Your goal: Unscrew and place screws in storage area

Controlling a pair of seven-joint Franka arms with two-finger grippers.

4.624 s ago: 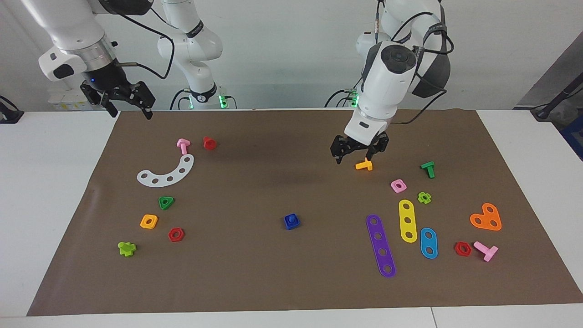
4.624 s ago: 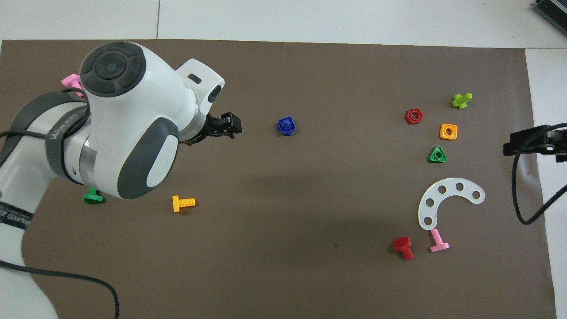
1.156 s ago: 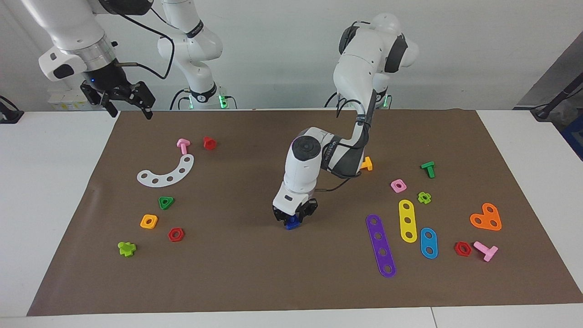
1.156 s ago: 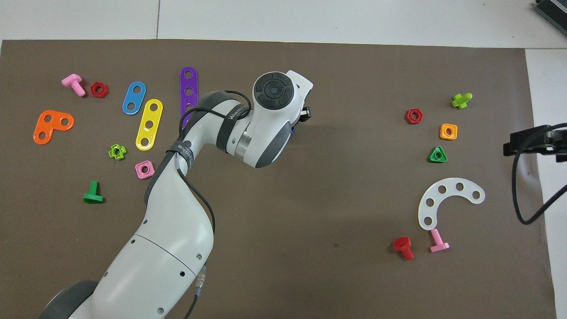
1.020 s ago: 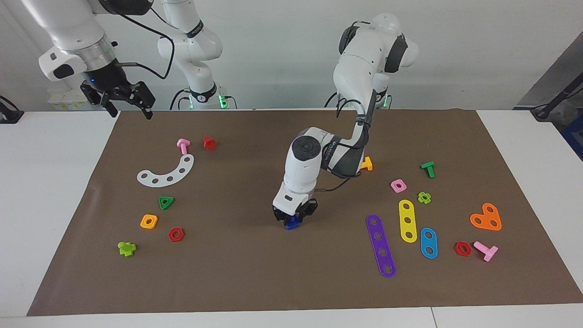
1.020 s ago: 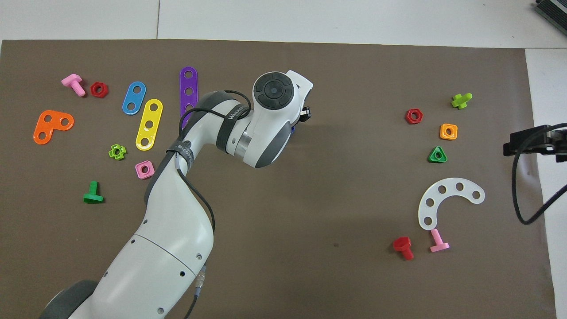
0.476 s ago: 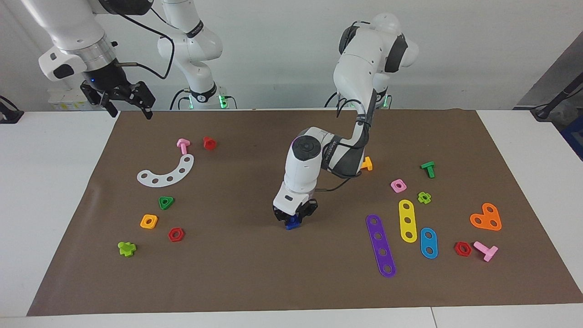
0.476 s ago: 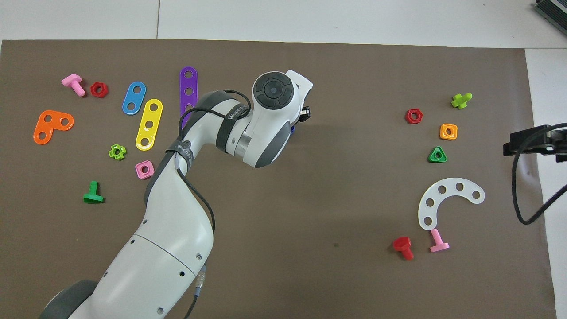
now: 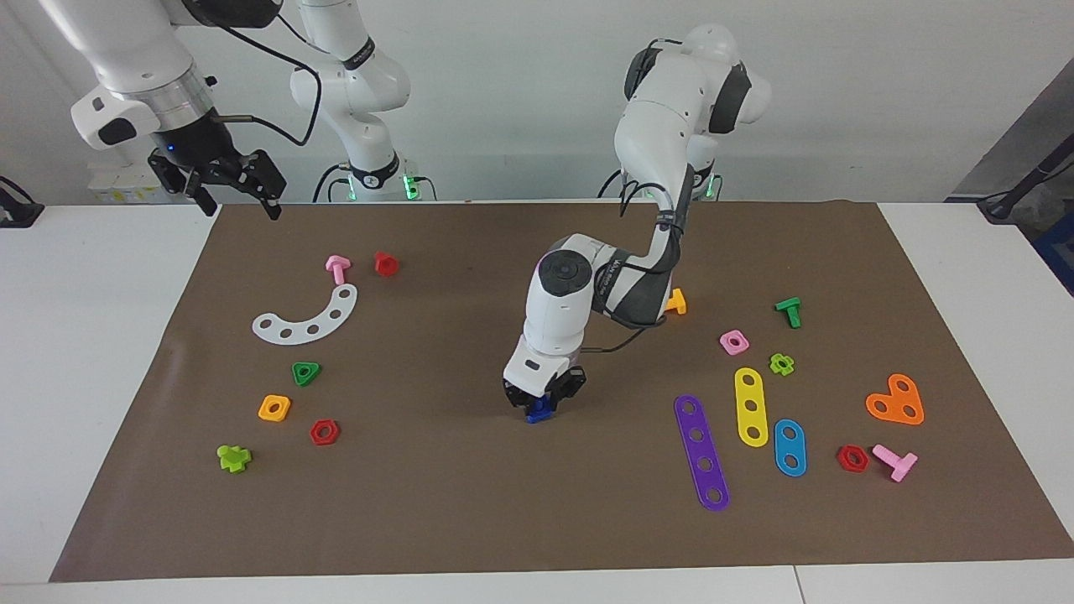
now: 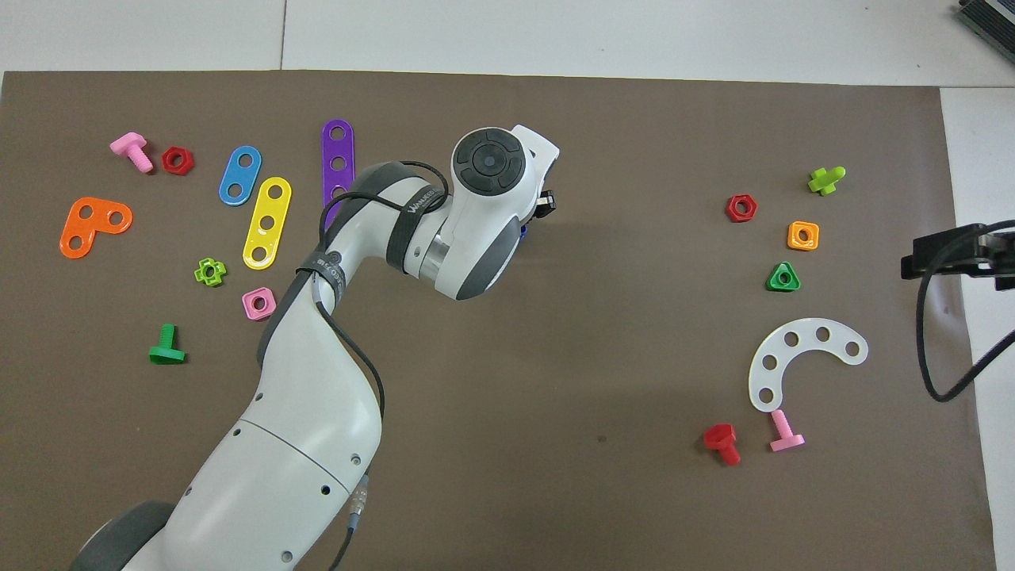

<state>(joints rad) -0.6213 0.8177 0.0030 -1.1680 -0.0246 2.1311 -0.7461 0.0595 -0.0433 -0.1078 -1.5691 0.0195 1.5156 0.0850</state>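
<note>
The dark-blue screw (image 9: 538, 410) with its square nut rests on the brown mat (image 9: 470, 503) at mid-table. My left gripper (image 9: 541, 403) points straight down and is shut on the screw's upper part. In the overhead view the left arm's wrist covers the screw, and only a blue sliver (image 10: 523, 231) shows beside it. My right gripper (image 9: 226, 189) waits open above the mat's edge at the right arm's end, nothing between its fingers; it also shows in the overhead view (image 10: 940, 258).
Toward the right arm's end lie a white curved strip (image 9: 306, 316), pink bolt (image 9: 337, 268), red bolt (image 9: 386, 263), green triangular nut (image 9: 306, 372) and orange nut (image 9: 274, 408). Purple (image 9: 701, 451), yellow (image 9: 750, 406) and blue (image 9: 789, 447) strips lie toward the left arm's end.
Since 4.6 s ago the left arm swung from high over the mat to the blue screw and shut on it. Over the last second nothing visibly moved.
</note>
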